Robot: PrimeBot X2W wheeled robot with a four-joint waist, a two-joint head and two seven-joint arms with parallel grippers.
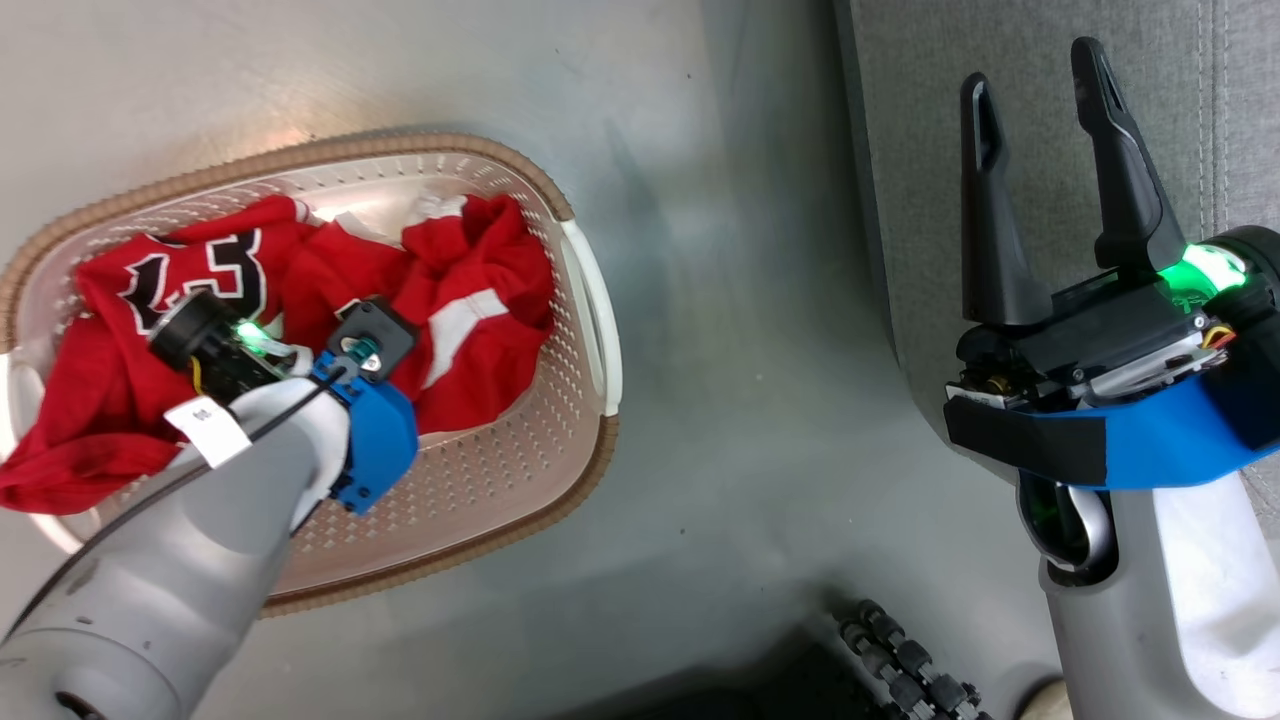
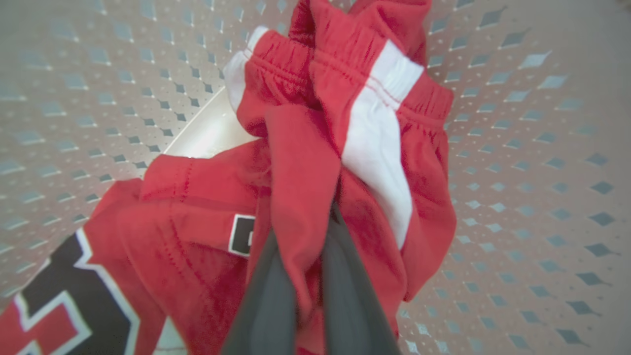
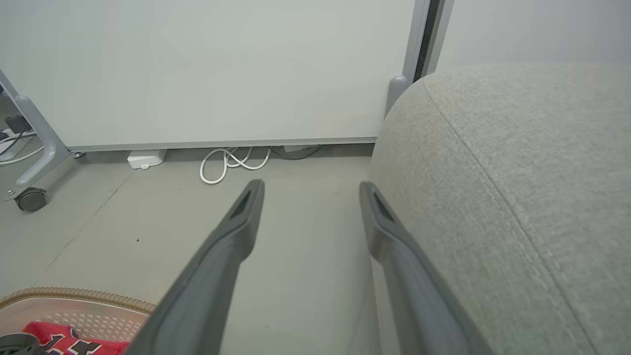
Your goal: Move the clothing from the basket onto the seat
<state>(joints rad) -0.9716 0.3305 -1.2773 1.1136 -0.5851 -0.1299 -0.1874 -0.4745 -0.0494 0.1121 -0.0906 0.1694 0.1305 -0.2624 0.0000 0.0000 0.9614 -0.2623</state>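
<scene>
Left tool (image 2: pixel 305 229) clenched on red shorts (image 2: pixel 374 148); lift clear of basket (image 1: pixel 420 140) rim, carry right to sofa (image 3: pixel 517 172). Right tool (image 1: pixel 1040 110) released.

Seemingly a test room rather than a home: bare grey floor (image 3: pixel 296 276), a white partition (image 3: pixel 222 74) at upper left on a castor (image 3: pixel 30 199), loose cable (image 3: pixel 231 162) at its foot, grey sofa (image 3: pixel 517 172) at right.

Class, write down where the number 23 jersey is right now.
In the head view, the number 23 jersey lies in the left half of the laundry basket, touching the red shorts on its right.
</scene>
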